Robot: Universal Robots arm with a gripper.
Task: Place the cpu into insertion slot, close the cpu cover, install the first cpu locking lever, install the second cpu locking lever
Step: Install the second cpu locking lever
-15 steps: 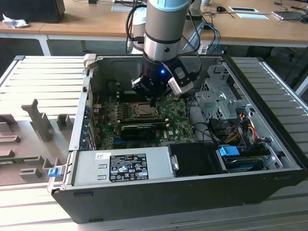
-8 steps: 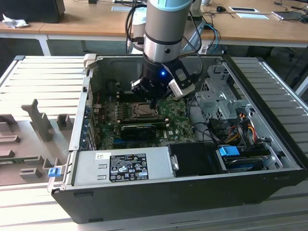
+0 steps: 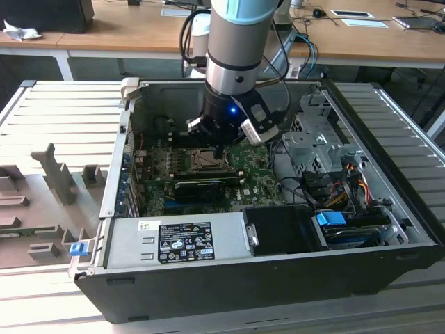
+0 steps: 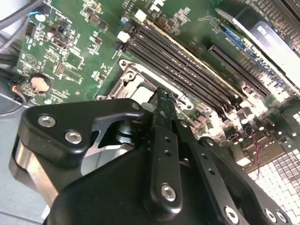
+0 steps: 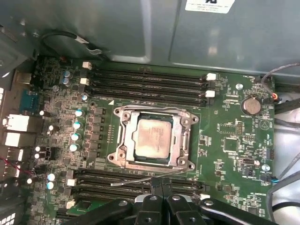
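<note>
The cpu (image 5: 151,138) is a small square chip with a pale, silvery-grey metal top, slightly mottled. It lies flat in the insertion slot (image 5: 185,127), framed by the cpu cover (image 5: 123,140), a thin silvery plate that lies down around it with its square cut-out showing the chip. The slot sits on the green board (image 5: 234,140) between two banks of long black memory slots (image 5: 145,79). A thin lever (image 5: 140,179) lies beside the cover's edge nearest the gripper. The gripper (image 5: 161,186) hangs just beside the slot, its black jaws pressed together and gripping nothing. In the exterior view the arm (image 3: 236,49) reaches down into the open case (image 3: 389,209).
</note>
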